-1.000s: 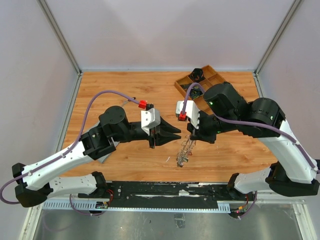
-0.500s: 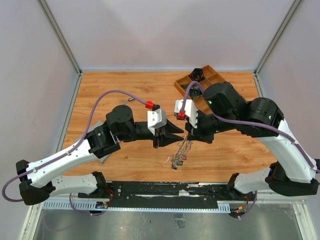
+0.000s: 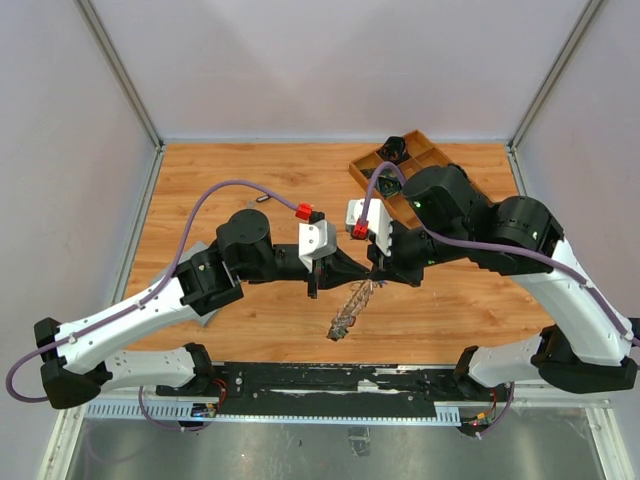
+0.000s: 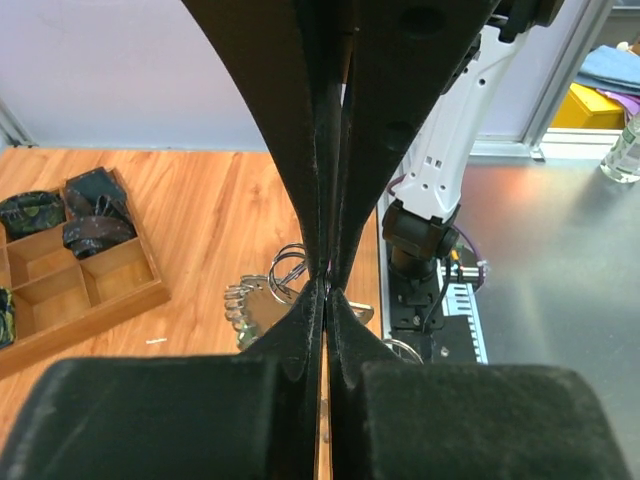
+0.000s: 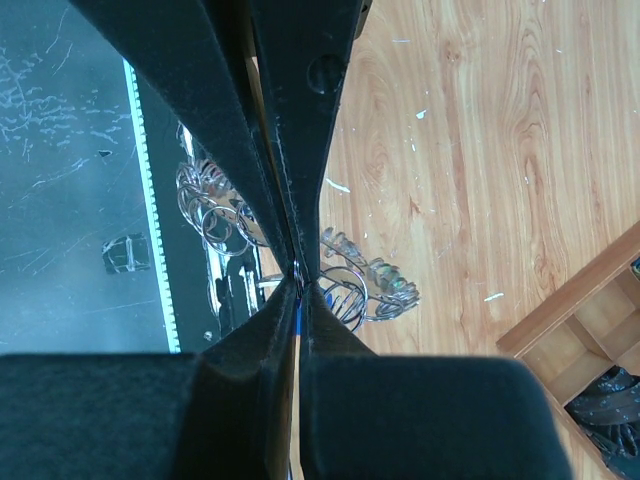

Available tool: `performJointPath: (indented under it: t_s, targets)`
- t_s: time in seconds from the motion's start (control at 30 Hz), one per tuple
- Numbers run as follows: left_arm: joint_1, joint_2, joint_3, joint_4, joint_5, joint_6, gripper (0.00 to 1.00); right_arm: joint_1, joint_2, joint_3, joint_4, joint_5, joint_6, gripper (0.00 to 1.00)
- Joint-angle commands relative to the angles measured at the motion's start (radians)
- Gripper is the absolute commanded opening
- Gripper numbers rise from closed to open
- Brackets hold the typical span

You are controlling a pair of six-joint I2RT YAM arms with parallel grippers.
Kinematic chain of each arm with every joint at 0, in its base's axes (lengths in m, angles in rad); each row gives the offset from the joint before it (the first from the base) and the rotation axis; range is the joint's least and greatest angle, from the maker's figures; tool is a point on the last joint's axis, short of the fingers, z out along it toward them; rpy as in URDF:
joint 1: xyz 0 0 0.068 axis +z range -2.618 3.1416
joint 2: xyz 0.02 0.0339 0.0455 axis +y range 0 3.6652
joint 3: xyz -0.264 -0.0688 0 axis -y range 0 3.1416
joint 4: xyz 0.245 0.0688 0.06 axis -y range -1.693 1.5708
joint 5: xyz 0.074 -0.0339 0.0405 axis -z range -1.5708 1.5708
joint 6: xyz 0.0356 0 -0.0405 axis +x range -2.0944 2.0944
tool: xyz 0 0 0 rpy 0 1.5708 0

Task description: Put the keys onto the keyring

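Note:
The keyring [image 3: 348, 312], a silver ring crowded with small keys, hangs above the table between the two arms, slanting down to the left. My right gripper [image 3: 374, 274] is shut on its top, and a bit of blue shows between the fingers in the right wrist view. My left gripper [image 3: 358, 268] is shut on the ring right beside it, tip to tip. In the left wrist view the keyring [image 4: 255, 305] spreads behind the shut left gripper [image 4: 328, 288]. In the right wrist view loops and keys of the keyring [image 5: 375, 285] fan out past the right gripper [image 5: 299, 275].
A wooden compartment tray [image 3: 365, 176] stands at the back right with dark bundles [image 3: 393, 150] in some cells; the tray [image 4: 120, 300] also lies left of the jaws in the left wrist view. A small loose item [image 3: 262, 198] lies at the back left.
My left gripper moved right to the top of the keyring and shut there. The hanging bunch swung to the left and now slants more. The right gripper stayed shut on it.

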Motion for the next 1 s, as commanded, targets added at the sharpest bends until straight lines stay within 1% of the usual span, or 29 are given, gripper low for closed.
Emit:
performJointPath:
  t_s: [0.0,0.1,0.13,0.2,0.27,0.3,0.37,0.47,0.53,0.67,0.87,0.97]
  targets:
    - [-0.009,0.001,0.037,0.011,-0.002,0.012,0.01,0.016,-0.033,-0.011,0.060,-0.018,0.010,0.01]
    - [-0.008,-0.010,0.030,0.013,-0.013,0.008,0.01,0.016,-0.060,-0.037,0.097,0.001,0.015,0.01]
    - [-0.008,-0.018,0.025,0.020,-0.020,0.006,0.00,0.016,-0.074,-0.053,0.116,0.012,0.020,0.02]
    - [-0.009,-0.037,0.012,0.039,-0.029,-0.003,0.00,0.016,-0.120,-0.099,0.176,0.037,0.034,0.10]
    - [-0.009,-0.056,0.001,0.059,-0.035,-0.015,0.01,0.016,-0.177,-0.157,0.256,0.051,0.055,0.23]
    - [-0.009,-0.067,-0.006,0.068,-0.037,-0.021,0.01,0.016,-0.212,-0.194,0.305,0.055,0.067,0.26]
    - [-0.008,-0.084,-0.018,0.094,-0.037,-0.040,0.00,0.016,-0.296,-0.293,0.434,0.060,0.102,0.30]
    - [-0.009,-0.105,-0.042,0.139,-0.032,-0.065,0.01,0.016,-0.419,-0.443,0.632,0.073,0.169,0.32]
    - [-0.009,-0.114,-0.050,0.156,-0.034,-0.073,0.00,0.016,-0.480,-0.527,0.734,0.077,0.212,0.31]
    - [-0.009,-0.132,-0.058,0.181,-0.045,-0.087,0.01,0.016,-0.533,-0.613,0.828,0.069,0.275,0.32]
    - [-0.009,-0.138,-0.054,0.182,-0.060,-0.085,0.00,0.016,-0.561,-0.723,0.979,0.002,0.372,0.34]
    - [-0.009,-0.138,-0.052,0.180,-0.059,-0.084,0.00,0.016,-0.561,-0.738,0.993,-0.003,0.381,0.34]
